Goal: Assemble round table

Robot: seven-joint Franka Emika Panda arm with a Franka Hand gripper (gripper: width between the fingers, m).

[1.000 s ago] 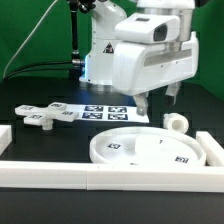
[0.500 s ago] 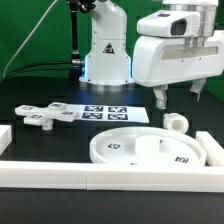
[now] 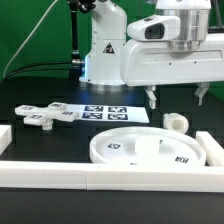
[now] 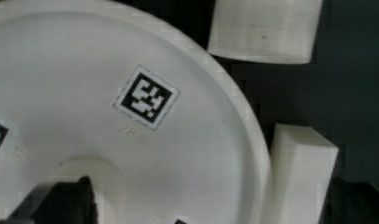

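Observation:
The large rimmed round disc (image 3: pixel 148 150) lies flat on the black table near the front. It fills most of the wrist view (image 4: pixel 97 90), with a tag on it. The short thick post (image 3: pixel 175 123) lies just behind the disc toward the exterior view's right, and also shows in the wrist view (image 4: pixel 266 30). The flat cross-shaped piece (image 3: pixel 45 116) lies at the exterior view's left. My gripper (image 3: pixel 177 97) hangs above the disc's right side, its fingers wide apart with nothing between them.
The marker board (image 3: pixel 105 112) lies behind the disc. A long white border rail (image 3: pixel 100 176) runs along the front. Another rail (image 3: pixel 214 150) stands at the exterior view's right and shows beside the disc in the wrist view (image 4: pixel 307 165). The robot base stands at the back.
The gripper has moved toward the exterior view's right, from over the disc's middle to above its right side. Its fingers still stand wide apart. The parts have not moved.

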